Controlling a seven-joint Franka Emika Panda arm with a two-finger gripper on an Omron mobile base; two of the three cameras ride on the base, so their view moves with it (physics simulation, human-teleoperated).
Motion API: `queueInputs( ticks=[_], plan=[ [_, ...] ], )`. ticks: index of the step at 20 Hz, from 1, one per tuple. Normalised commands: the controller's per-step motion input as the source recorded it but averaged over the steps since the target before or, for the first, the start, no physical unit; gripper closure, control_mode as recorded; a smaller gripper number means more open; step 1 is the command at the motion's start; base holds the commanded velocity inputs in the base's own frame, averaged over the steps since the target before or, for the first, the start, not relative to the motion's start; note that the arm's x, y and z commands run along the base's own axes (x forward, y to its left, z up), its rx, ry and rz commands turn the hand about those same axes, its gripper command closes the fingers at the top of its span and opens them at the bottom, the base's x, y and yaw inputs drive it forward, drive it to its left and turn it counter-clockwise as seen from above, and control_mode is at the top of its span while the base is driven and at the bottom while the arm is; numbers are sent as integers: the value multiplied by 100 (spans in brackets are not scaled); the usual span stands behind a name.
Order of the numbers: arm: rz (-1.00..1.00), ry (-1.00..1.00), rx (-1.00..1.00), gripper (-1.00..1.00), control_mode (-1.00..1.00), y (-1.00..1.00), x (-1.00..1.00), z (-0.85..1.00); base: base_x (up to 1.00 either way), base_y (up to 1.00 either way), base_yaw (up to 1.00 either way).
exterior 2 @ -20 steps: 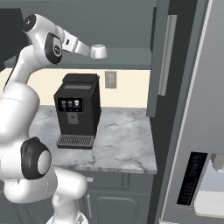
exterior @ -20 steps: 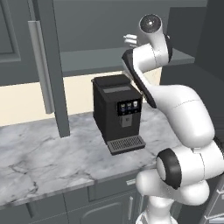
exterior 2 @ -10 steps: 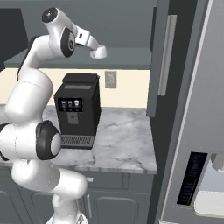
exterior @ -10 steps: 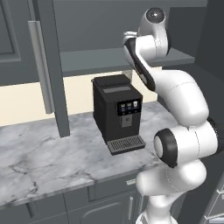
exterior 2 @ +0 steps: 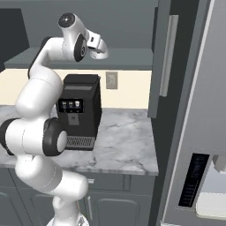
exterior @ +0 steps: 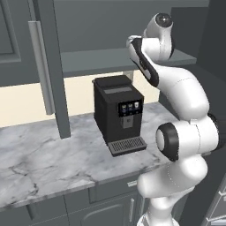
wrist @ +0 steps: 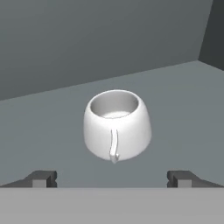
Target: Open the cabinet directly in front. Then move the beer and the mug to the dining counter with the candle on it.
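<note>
A white mug (wrist: 117, 124) stands upright on the grey shelf (wrist: 175, 100) of the cabinet, its handle facing me. My gripper (wrist: 112, 178) is open just in front of it, the fingertips (wrist: 43, 178) spread wider than the mug and not touching it. From the right base, the hand reaches in over the shelf (exterior 2: 128, 57). Both cabinet doors stand open: the left door (exterior: 53, 66) and the right door (exterior 2: 160, 57) with its silver handle (exterior 2: 167, 55). The beer, the dining counter and the candle are out of view.
A black coffee machine (exterior: 118, 114) (exterior 2: 78, 110) stands on the marble worktop (exterior: 44, 154) right under the shelf. A grey fridge (exterior 2: 198, 132) rises at the right. Base cabinets run below the worktop. My arm's elbow is in front of the coffee machine.
The arm's upper links have swung to the right and straightened up while the hand stayed at the shelf. The jaws stayed open.
</note>
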Motion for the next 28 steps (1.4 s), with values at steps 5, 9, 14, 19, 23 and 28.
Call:
queueInputs(
  ticks=[5,9,14,19,23,28],
  plan=[
    [1,0,0,-100,-100,-21,6,-12,0,0,0],
    [0,0,0,-100,-100,-4,4,-1,0,0,0],
    [0,0,0,-100,-100,7,4,-2,0,0,0],
    [0,0,0,-100,-100,0,18,-3,0,0,0],
    [0,0,0,-100,-100,0,31,-13,0,0,0],
    [0,0,0,-100,-100,4,27,-18,0,0,0]
  ],
)
